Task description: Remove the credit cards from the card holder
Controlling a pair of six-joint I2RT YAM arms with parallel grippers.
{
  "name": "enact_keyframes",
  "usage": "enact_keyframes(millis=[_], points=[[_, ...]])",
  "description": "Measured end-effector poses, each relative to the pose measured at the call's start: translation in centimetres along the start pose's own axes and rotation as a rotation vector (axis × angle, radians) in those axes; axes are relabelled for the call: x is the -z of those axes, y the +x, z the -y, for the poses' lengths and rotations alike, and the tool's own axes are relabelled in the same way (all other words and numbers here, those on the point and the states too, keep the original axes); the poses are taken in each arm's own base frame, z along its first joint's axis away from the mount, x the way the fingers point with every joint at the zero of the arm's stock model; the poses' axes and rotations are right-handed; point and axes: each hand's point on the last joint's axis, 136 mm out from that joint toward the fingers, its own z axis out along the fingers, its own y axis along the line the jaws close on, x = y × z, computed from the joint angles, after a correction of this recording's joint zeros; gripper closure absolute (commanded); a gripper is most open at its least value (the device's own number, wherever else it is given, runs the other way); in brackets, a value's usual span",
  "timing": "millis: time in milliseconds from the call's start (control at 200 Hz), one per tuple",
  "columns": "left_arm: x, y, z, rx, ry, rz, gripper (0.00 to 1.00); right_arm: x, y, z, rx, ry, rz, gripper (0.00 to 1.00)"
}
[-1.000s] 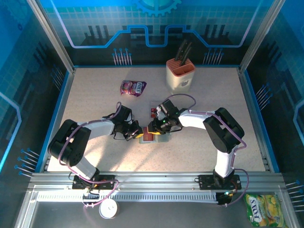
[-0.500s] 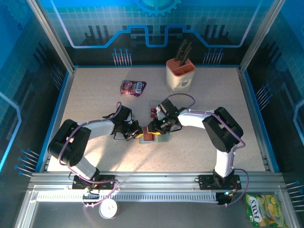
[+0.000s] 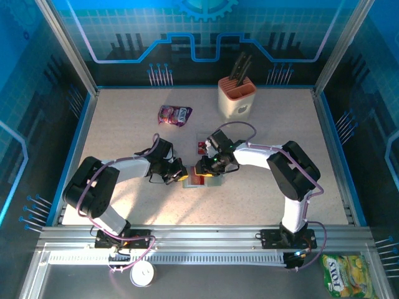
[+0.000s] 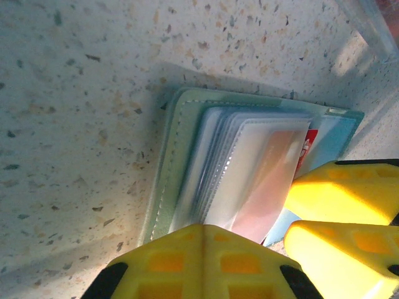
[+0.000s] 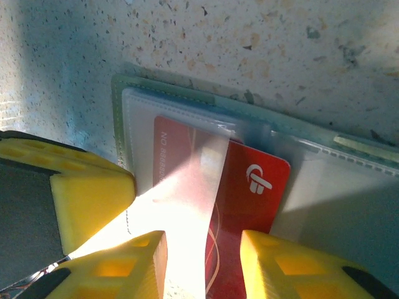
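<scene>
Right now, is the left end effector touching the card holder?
Touching. Left wrist view: the left end effector, shut, presses its tip on the clear sleeves of the card holder; no gap shows.

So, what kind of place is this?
Probably a robot test cell, not a home: a speckled table walled by blue printed panels, an aluminium rail in front, and a knife block as prop.

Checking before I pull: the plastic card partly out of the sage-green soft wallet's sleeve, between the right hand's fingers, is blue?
No: that plastic card is red, not blue, as the right wrist view shows. It is partly out of the sage-green soft wallet's sleeve, between the right hand's fingers.
</scene>
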Motion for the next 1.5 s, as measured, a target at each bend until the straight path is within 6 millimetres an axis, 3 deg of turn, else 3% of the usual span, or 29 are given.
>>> enact_keyframes(millis=[530,875,1131,1501], points=[[0.1,0.2,0.0,0.008,-0.009,-0.008,0.99,0.8,-0.3,-0.4,0.014,0.006,0.018,0.62],[0.0,0.5,2.5,-0.045,0.014,-0.016,1.00,2.1,-0.2,-1.0,0.028,-0.008,0.048,0.62],[-1.1,0.8,1.5,-0.028,-0.020,-0.045,1.00,1.8,0.3,0.1,0.011,0.009,0.037,0.62],[-1.1,0.8,1.4,-0.027,-0.022,-0.046,1.00,1.6,0.6,0.7,-0.006,0.006,0.038,0.61]])
